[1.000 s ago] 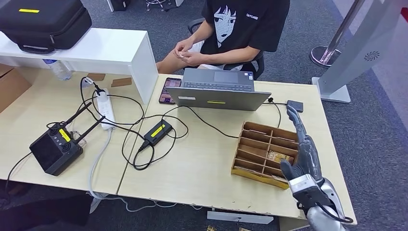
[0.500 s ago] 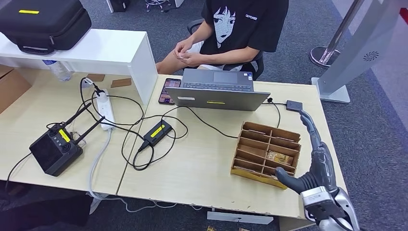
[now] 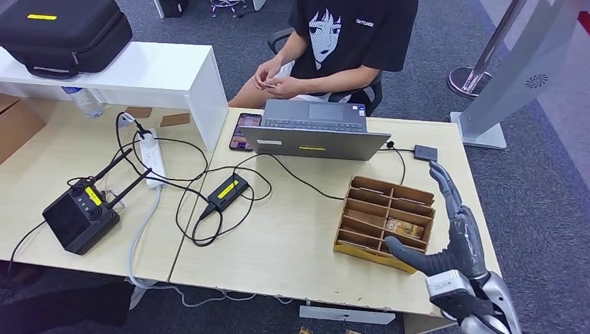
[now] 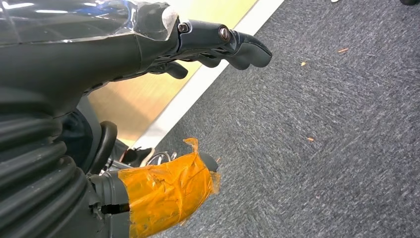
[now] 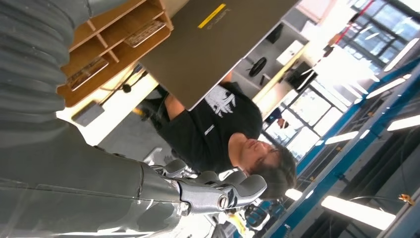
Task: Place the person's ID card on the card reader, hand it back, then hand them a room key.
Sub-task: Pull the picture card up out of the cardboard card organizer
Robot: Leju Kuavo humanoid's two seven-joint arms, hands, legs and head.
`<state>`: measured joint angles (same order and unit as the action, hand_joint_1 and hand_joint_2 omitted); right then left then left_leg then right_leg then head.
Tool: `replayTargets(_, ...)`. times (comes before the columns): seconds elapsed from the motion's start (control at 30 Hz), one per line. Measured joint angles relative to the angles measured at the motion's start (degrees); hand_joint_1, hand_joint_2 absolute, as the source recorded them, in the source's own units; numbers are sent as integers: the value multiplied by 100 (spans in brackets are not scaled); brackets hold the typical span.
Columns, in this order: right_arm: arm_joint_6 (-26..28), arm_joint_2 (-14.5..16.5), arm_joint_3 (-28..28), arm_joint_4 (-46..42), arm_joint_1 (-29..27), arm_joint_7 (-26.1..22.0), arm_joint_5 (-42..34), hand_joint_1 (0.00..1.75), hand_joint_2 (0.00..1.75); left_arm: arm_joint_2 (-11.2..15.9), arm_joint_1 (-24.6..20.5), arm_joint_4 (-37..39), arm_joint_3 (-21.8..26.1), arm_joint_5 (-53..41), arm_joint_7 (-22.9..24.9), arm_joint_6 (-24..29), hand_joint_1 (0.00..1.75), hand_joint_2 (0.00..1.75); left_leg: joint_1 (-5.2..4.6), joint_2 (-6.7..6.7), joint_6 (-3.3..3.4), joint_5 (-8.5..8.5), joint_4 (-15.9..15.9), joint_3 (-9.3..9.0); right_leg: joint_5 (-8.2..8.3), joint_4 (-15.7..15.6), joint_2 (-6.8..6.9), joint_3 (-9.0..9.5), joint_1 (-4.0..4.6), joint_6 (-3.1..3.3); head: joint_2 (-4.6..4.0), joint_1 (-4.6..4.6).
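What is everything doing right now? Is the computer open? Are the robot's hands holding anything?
laptop: lid open
phone: screen lit
right hand: fingers spread, holding nothing, raised by the wooden organizer
left hand: fingers extended, holding nothing, hanging over the carpet
person's hands: together, holding something small
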<state>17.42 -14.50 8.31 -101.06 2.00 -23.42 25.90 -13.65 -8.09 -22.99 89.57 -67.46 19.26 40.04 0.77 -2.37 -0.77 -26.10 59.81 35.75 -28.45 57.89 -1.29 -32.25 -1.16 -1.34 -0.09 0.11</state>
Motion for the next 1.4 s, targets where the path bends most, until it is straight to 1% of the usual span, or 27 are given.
replayTargets(0.13,147,16,20,54,37,118,497,0,175,1,-3,0,0,-13,0,0,0,175,0,0,0,0,0,0,0,0,0,0,0,0,0,0)
replayTargets(0.57,210,19,96,109,61,156,607,0,175,1,-5,0,0,-16,0,0,0,175,0,0,0,0,0,0,0,0,0,0,0,0,0,0)
replayTargets(0.63,307,19,99,120,62,248,873,0,175,1,-5,0,0,-17,2,0,0,175,0,0,0,0,0,0,0,0,0,0,0,0,0,0)
replayTargets(0.73,515,13,109,181,71,537,1636,0,175,1,-5,0,0,-28,16,0,0,175,0,0,0,0,0,0,0,0,0,0,0,0,0,0)
replayTargets(0.8,520,-39,132,252,83,724,2098,0,175,1,-6,0,0,-26,33,0,0,175,0,0,0,0,0,0,0,0,0,0,-1,0,0,-1)
replayTargets(0.87,373,-177,168,336,91,904,2396,0,175,2,-6,0,0,-12,49,0,0,175,-1,-2,0,0,1,0,0,0,1,0,-1,0,0,-1)
replayTargets(0.93,66,-408,206,401,88,1066,2449,0,175,8,-6,0,0,4,69,0,0,175,-3,-2,1,0,2,0,0,-1,1,0,-3,-1,0,1)
replayTargets(1.03,-508,-887,249,446,51,1192,2189,0,175,30,-4,0,0,27,107,0,0,175,-9,-3,2,0,3,1,2,-2,2,0,-9,-3,0,1)
replayTargets(1.13,-908,-1395,245,421,-87,1266,1848,0,175,51,-3,0,0,72,140,0,0,175,-12,-4,3,-1,5,1,2,-3,3,-1,-13,-5,0,-1)
replayTargets(1.2,-1067,-1728,211,337,-242,1317,1673,0,175,62,0,0,0,109,160,0,0,175,-13,-5,5,-2,5,1,1,-3,3,-1,-13,-6,0,0)
replayTargets(1.27,-1161,-1992,170,232,-381,1344,1572,0,175,66,2,0,0,124,164,0,0,175,-12,-1,6,-4,4,1,1,-3,0,-1,-13,-6,0,-1)
replayTargets(1.4,-1328,-2300,163,113,-497,1365,1524,0,175,69,-4,0,0,121,164,0,0,175,-11,4,6,-4,3,-1,1,-2,-4,-2,-12,-5,0,-2)
